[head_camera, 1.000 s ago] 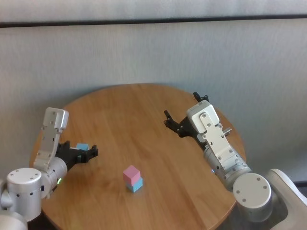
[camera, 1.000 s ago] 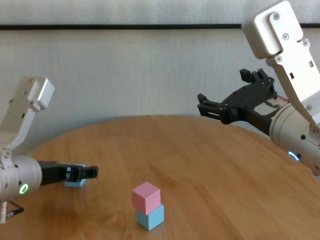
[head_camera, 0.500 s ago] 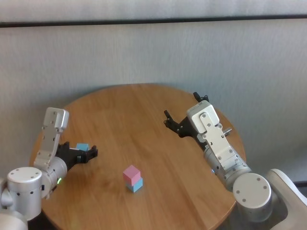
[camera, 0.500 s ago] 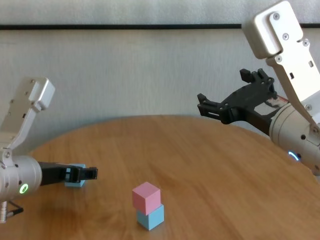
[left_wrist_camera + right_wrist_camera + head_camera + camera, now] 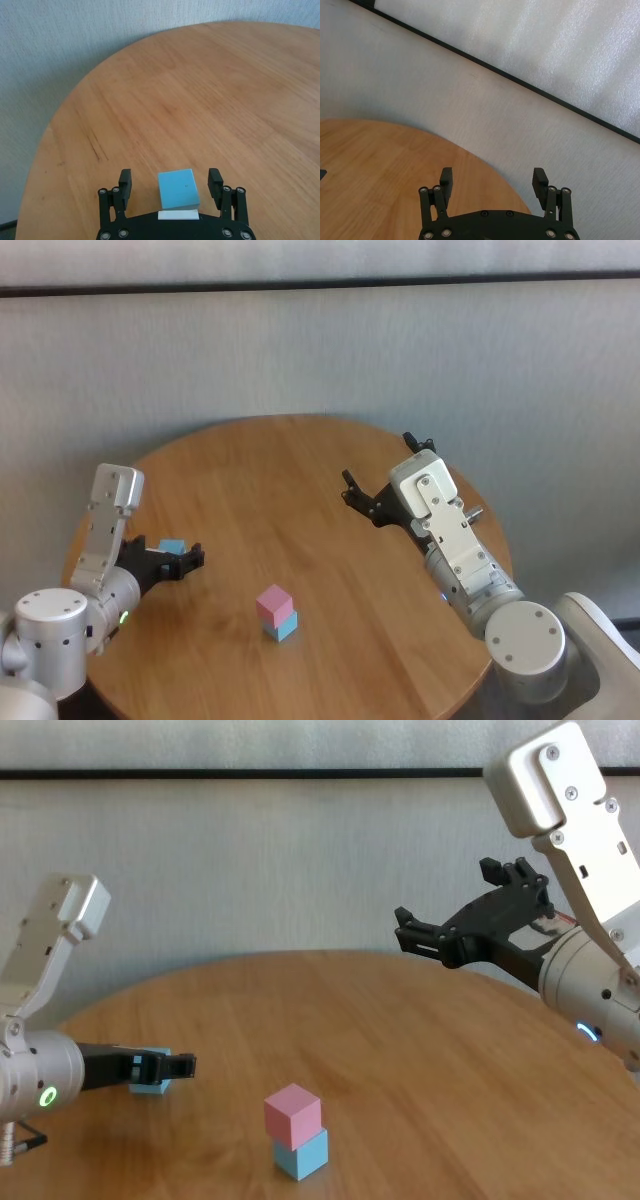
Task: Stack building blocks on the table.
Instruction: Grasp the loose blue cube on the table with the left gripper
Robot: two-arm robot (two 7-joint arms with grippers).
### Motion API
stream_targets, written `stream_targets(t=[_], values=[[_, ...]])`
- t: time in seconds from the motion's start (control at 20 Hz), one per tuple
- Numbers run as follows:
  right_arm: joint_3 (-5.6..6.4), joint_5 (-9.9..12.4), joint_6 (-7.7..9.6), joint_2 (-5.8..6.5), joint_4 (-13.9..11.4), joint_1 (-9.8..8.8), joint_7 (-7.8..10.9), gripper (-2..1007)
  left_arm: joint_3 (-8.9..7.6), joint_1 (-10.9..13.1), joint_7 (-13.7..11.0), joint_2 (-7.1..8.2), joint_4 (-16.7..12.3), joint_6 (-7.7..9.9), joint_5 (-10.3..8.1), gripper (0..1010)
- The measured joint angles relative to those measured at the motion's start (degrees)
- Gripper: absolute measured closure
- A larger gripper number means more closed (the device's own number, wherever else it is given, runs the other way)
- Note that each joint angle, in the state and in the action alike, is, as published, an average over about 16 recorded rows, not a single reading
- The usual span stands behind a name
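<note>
Building blocks, three, on round wooden table (image 5: 300, 480). Left of frame: left gripper (image 5: 172, 187), low over the tabletop, fingers spread wide either side of a loose light blue block (image 5: 177, 188), a gap showing on each side, no contact evident. Lower centre: pink block (image 5: 273, 604) stacked squarely on second light blue block (image 5: 283, 625), well apart from both arms. Right of frame: right gripper (image 5: 493, 185), raised above the table's far right edge, fingers fully apart, holding nothing.

Round wooden table (image 5: 300, 500) with two light blue blocks (image 5: 172, 546) (image 5: 283, 626).
</note>
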Motion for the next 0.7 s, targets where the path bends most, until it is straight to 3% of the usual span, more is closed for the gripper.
stream_targets(t=[0.35,0.7], values=[[0.0,0.0,0.0,0.0,0.0,0.0,0.0,0,0.0,0.01,-0.09,0.02,-0.02,-0.13,-0.04,158],[0.0,0.0,0.0,0.0,0.0,0.0,0.0,0,0.01,0.02,-0.16,0.05,-0.04,-0.2,-0.08,382]])
